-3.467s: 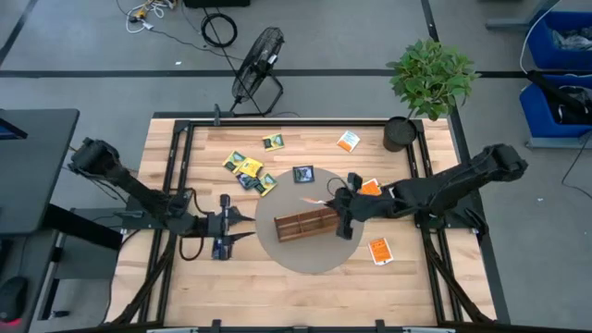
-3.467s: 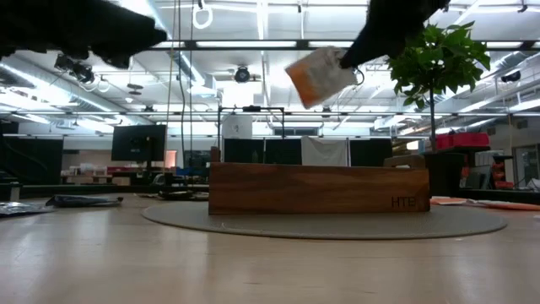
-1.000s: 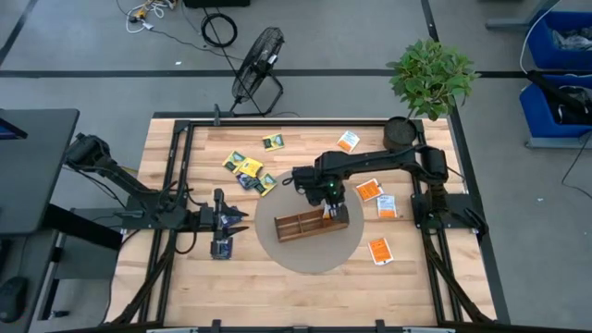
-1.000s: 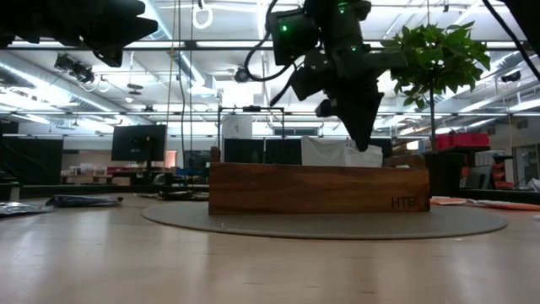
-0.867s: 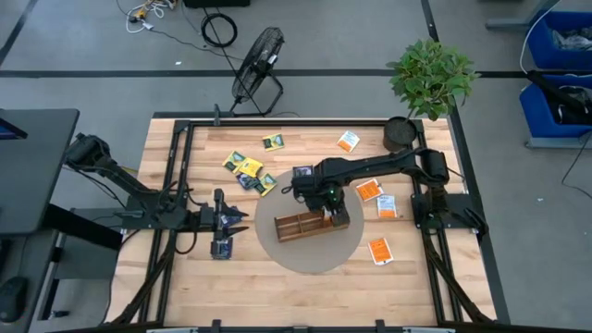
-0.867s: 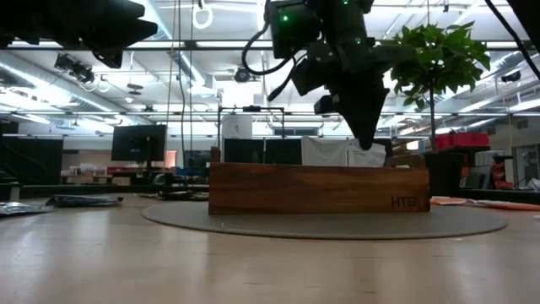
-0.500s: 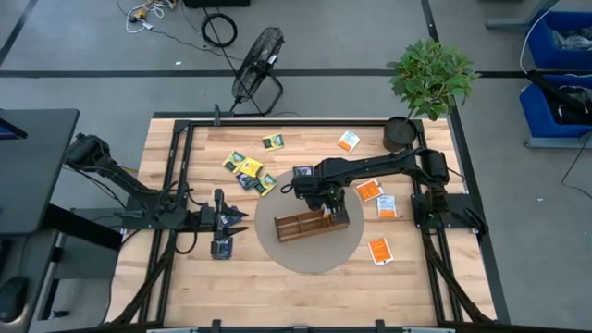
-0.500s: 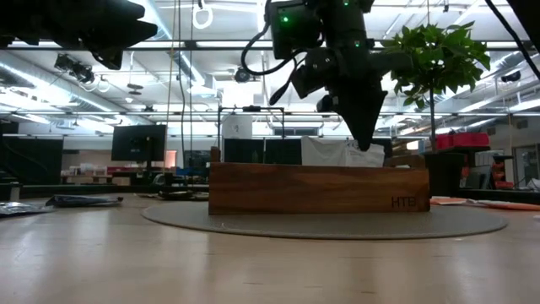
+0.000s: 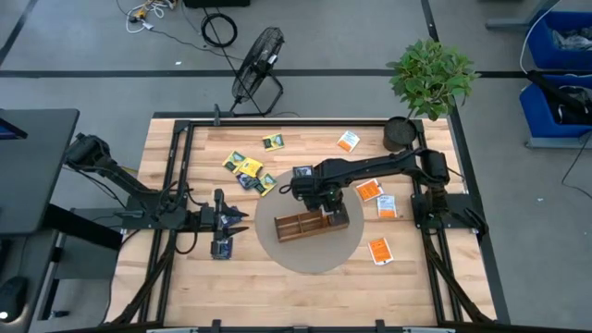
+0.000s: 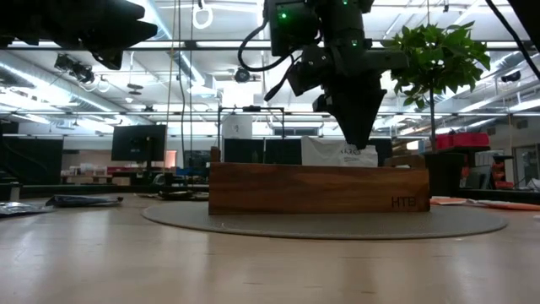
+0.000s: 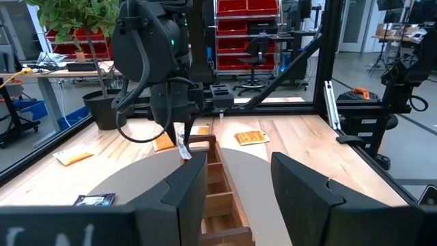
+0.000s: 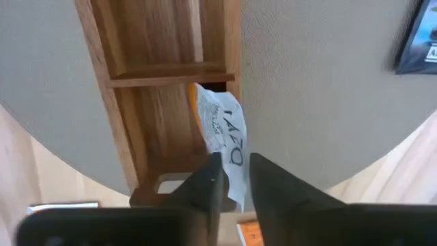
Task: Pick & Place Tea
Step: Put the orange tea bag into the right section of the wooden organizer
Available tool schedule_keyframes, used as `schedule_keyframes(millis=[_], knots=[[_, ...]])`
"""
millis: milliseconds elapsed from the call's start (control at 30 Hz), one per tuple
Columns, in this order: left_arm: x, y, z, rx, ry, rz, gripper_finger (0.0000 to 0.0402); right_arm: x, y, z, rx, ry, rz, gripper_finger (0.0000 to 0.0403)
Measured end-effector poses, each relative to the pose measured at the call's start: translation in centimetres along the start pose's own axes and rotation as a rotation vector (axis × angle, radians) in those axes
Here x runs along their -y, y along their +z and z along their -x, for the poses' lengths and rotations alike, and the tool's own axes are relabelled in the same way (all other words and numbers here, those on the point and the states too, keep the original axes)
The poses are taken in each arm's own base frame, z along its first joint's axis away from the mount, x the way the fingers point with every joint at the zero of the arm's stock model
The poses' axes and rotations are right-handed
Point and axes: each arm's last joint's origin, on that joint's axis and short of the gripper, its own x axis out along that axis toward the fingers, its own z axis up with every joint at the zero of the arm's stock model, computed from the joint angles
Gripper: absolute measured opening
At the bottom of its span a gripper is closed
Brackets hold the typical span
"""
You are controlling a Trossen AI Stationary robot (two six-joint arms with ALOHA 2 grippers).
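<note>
My right gripper (image 9: 326, 205) points down over the right end of the brown wooden tray (image 9: 310, 225) and is opening on an orange-and-white sachet (image 12: 222, 126). The low view shows that gripper (image 10: 359, 139) just above the tray's wall (image 10: 321, 188). My left gripper (image 9: 233, 220) waits open at the table's left; its wrist view looks at the tray (image 11: 218, 184) between its fingers. Other sachets lie flat on the table: yellow-and-green ones (image 9: 245, 169), a dark one (image 9: 302, 173), orange ones (image 9: 369, 190). My right gripper has the sachet loose between its two parted fingers at one edge (image 12: 235, 171), coming from above and pointing down. The sachet extends below the fingers, tilted. Its lower end (image 12: 203, 99) reaches into the tray's end compartment; whether it touches the wood, I cannot tell.
The tray lies on a round grey mat (image 9: 296, 254). A potted plant (image 9: 400, 134) stands at the far right corner. More orange sachets lie at the far side (image 9: 349, 140) and near right (image 9: 379, 250). Black frame rails (image 9: 176, 176) border the table.
My right gripper has come down over the tray's right end, now opening on the sachet.
</note>
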Motion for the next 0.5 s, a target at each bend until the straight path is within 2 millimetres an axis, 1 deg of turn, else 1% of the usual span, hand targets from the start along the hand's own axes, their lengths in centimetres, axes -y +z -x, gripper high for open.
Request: schedule_keyframes(millis=[133, 233, 300, 400, 500], knots=[[0.0, 0.0, 0.0, 0.0, 0.0, -0.001, 0.0169, 0.0, -0.5, 0.8, 0.008, -0.029, -0.021, 0.0141], [0.0, 0.0, 0.0, 0.0, 0.0, -0.001, 0.0169, 0.1, -0.7, 1.5, 0.03, -0.086, -0.032, 0.0162], [0.0, 0.0, 0.0, 0.0, 0.0, -0.001, 0.0169, 0.1, -1.0, 2.1, 0.036, -0.134, -0.044, 0.0168], [0.0, 0.0, 0.0, 0.0, 0.0, -0.001, 0.0169, -0.3, -1.8, 3.1, 0.049, -0.127, -0.089, 0.0168], [0.0, 0.0, 0.0, 0.0, 0.0, -0.001, 0.0169, -1.7, -2.3, 4.5, 0.102, -0.118, -0.141, 0.0164]])
